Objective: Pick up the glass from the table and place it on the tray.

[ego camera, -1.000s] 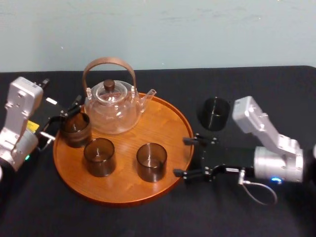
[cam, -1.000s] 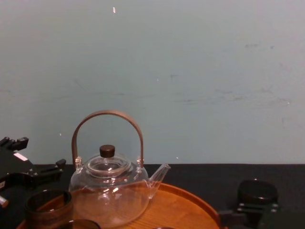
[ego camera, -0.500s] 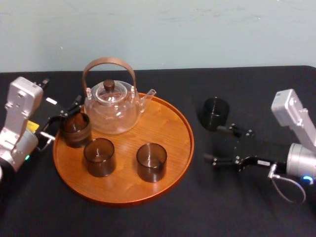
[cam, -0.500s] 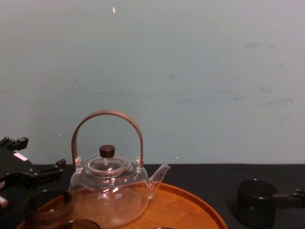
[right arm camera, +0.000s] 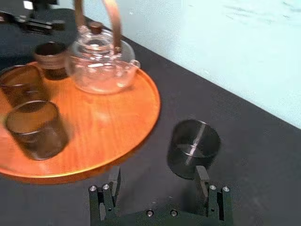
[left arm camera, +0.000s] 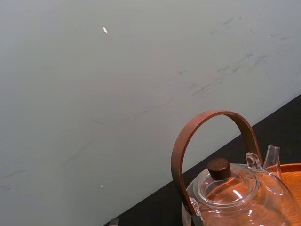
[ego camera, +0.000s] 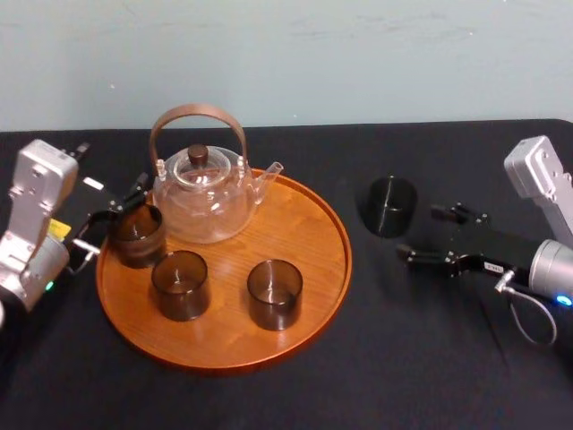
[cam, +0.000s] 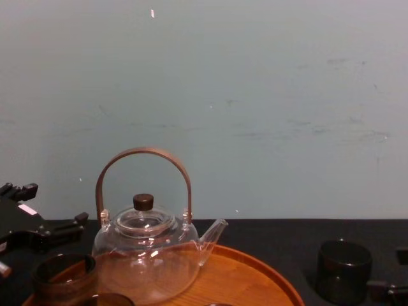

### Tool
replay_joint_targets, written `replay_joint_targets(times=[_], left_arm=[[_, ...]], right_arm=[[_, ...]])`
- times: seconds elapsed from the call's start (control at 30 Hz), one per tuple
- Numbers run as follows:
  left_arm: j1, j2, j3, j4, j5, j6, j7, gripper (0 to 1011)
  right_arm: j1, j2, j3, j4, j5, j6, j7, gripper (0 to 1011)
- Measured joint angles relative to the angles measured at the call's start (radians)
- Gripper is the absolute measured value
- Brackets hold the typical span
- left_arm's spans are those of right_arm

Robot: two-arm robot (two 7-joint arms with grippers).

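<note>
Black desk carries the glass, upright just right of the tray and apart from its rim. The step in hand looks like the approach. The right tool lies low beside the glass, on the side away from the tray, jaws wide apart and holding nothing. In the right wrist view the glass stands ahead of one finger rather than in the middle of the gap. The next move probably calls for a sideways shift, an advance until both fingers flank it, then a squeeze. Bare desk around the glass gives room for that. On the tray, the teapot takes the back and three other glasses the left and front. The bare wood on the right looks like the easiest landing, once the glass is lifted over the low rim. The left tool is parked at the tray's left edge, jaws apart.
</note>
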State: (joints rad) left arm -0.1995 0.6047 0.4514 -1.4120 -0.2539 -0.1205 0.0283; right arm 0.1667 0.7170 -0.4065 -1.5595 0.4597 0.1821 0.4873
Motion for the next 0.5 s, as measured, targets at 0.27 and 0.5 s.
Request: replay_joint_targets(times=[0.27,0.5], left_arm=[[0.000,0.000,0.000,0.000,0.000,0.000,0.000,1001],[0.000,0.000,0.000,0.000,0.000,0.000,0.000,1001]], right_arm=[[0.019,-0.038,0.015,0.035,-0.030,0.040,-0.043,1002],[0.040,-0.076,0.026,0.064,-0.051,0.074,-0.073,1002]])
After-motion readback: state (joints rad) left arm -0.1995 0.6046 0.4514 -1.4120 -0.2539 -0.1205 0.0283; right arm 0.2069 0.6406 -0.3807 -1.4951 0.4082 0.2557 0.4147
